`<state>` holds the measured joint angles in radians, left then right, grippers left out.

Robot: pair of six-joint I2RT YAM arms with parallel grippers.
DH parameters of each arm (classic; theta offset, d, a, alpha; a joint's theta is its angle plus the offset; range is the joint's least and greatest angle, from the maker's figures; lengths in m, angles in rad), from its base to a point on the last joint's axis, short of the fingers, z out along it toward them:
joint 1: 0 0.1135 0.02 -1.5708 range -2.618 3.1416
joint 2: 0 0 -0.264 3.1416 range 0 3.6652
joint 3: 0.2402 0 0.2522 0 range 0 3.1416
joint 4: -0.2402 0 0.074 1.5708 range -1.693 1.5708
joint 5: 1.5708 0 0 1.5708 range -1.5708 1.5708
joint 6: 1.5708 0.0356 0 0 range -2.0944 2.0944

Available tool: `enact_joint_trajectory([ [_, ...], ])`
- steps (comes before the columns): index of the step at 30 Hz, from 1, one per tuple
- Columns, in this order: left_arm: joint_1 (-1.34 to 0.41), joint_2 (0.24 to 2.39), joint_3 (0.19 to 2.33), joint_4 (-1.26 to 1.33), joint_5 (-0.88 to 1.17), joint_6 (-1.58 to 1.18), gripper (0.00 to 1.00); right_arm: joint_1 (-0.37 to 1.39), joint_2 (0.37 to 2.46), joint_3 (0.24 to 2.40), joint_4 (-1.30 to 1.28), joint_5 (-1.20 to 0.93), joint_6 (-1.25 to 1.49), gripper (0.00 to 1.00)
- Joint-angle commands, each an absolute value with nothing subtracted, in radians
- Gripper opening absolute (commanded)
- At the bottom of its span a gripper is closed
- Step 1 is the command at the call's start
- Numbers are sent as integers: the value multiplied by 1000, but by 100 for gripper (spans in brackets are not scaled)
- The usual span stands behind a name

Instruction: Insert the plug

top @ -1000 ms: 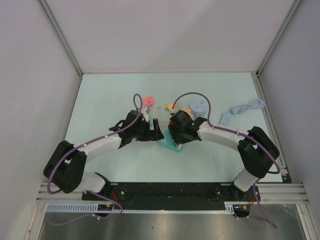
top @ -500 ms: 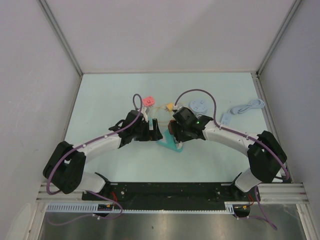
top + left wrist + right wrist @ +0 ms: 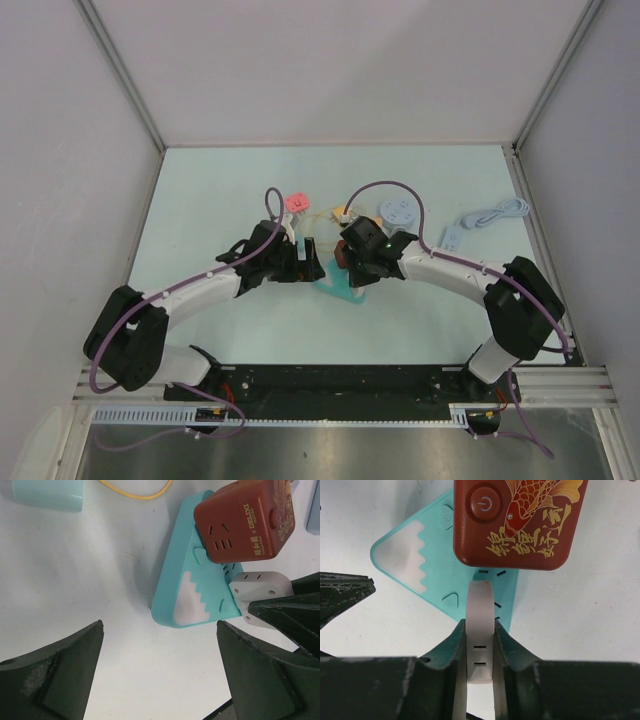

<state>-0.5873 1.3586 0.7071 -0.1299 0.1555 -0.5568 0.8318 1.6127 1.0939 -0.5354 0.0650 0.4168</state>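
I have the right tool [image 3: 480, 630] pinched flat on the white plug [image 3: 480, 602]. It is held over the free slots of the teal power strip [image 3: 405, 555], just beside the red cube adapter [image 3: 520, 525] seated there, so it can press straight in. The strip lies around the middle of the desk [image 3: 200, 190]. My left tool [image 3: 160, 630] hangs wide open, holding nothing, by the strip's corner, probably to steady it.

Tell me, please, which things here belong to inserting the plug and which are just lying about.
Job:
- white plug, in the right gripper
- teal strip

Lying about:
- red cube on the strip
- pink piece
- yellow cable
- round blue piece
- blue cable
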Motion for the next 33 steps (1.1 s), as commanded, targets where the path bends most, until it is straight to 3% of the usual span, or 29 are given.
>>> enact_joint_trajectory([
  [1, -594, 1325, 727, -129, 143, -540, 99, 844, 1651, 1069, -529, 49, 414, 1],
  [3, -595, 1328, 729, -129, 146, -538, 99, 841, 1611, 1069, -514, 45, 428, 17],
  [4, -595, 1330, 730, -127, 146, -538, 98, 833, 1592, 1071, -506, 37, 433, 37],
  [7, -601, 1338, 736, -132, 146, -541, 99, 809, 1510, 1074, -483, 31, 457, 68],
  [12, -626, 1339, 741, -130, 129, -546, 99, 756, 1381, 1074, -479, 69, 477, 90],
  [16, -666, 1335, 747, -140, 81, -541, 99, 687, 1324, 1054, -492, 58, 462, 93],
  [21, -680, 1281, 750, -190, 3, -537, 99, 597, 1304, 954, -399, -122, 492, 100],
  [33, -680, 974, 792, -386, -271, -460, 99, 653, 1497, 785, 21, -219, 601, 100],
])
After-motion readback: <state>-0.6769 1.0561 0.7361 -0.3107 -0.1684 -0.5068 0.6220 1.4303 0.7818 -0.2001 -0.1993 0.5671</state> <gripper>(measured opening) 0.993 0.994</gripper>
